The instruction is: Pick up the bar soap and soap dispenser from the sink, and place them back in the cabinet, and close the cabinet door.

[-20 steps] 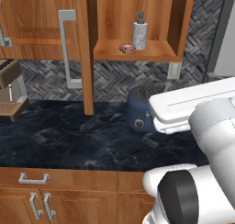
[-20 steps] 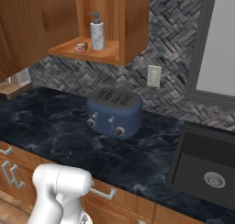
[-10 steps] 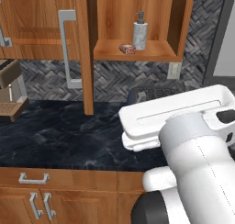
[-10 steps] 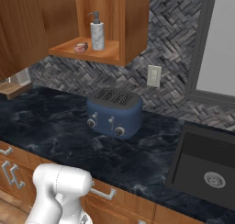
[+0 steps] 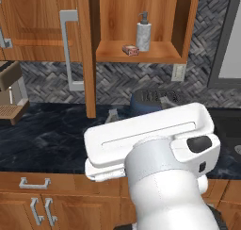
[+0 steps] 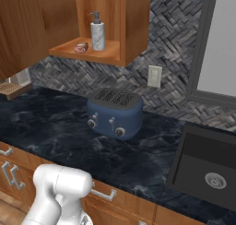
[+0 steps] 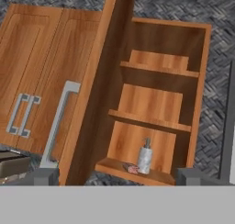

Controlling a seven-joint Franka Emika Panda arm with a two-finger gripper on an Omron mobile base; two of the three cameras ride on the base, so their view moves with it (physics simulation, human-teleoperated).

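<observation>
Standing on the lowest of three shelves in the open medium-brown wood wall cabinet [image 7: 160,99] are one upright white marbled soap dispenser [image 7: 145,157] with its pump up and one small pinkish-peach bar soap [image 7: 131,168] lying flat just beside it, long axis along the shelf front. The tall wood cabinet door [image 7: 94,94] with its vertical silver bar handle [image 7: 58,123] hangs swung open. The two-finger gripper [image 7: 117,177] is spread wide and empty, aimed at the cabinet, while the black sink [image 6: 207,171] sits right of one blue toaster [image 6: 114,112].

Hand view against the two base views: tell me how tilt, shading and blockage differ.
Hand view: rolled, so the cabinet leans; soap dispenser small but sharp. Left base view: the white arm blocks much of the counter. Right base view: flat, even light, the toaster casting only a soft shadow.
</observation>
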